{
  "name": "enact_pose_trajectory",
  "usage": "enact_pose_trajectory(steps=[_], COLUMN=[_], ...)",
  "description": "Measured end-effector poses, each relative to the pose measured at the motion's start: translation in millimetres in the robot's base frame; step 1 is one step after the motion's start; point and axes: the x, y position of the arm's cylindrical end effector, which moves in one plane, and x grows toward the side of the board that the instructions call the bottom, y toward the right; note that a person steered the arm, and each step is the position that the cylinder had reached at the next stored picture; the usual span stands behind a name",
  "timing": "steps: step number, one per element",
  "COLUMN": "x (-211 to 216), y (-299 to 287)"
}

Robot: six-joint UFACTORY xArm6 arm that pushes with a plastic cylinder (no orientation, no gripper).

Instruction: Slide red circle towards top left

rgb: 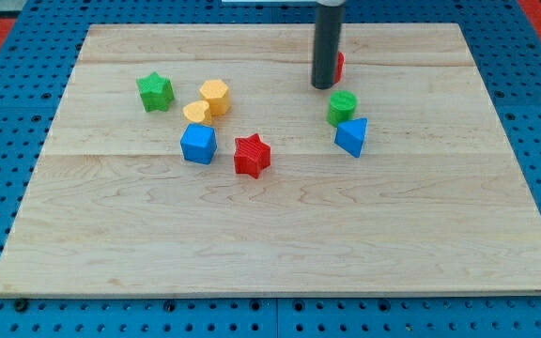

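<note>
The red circle [339, 66] is mostly hidden behind my rod; only a red sliver shows at the rod's right side, near the view's top centre. My tip [323, 85] rests on the wooden board [270, 235], right in front of the red circle and touching or nearly touching it. A green round block [342, 107] sits just below and right of the tip.
A blue triangular block [351, 137] lies below the green round one. A red star [251, 155], a blue cube [197, 145], a yellow hexagon [214, 96], a small yellow block [194, 113] and a green star [155, 91] lie to the left.
</note>
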Motion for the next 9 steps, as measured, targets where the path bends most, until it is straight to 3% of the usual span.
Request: enact_pose_trajectory(steps=[1, 2, 3, 4, 5, 6, 7, 9], x=[-45.7, -68.6, -69.3, -99.5, -101.1, -102.2, -126.8, -135.1], y=[12.8, -33.8, 16.3, 12.8, -119.7, -196.3, -141.5, -164.3])
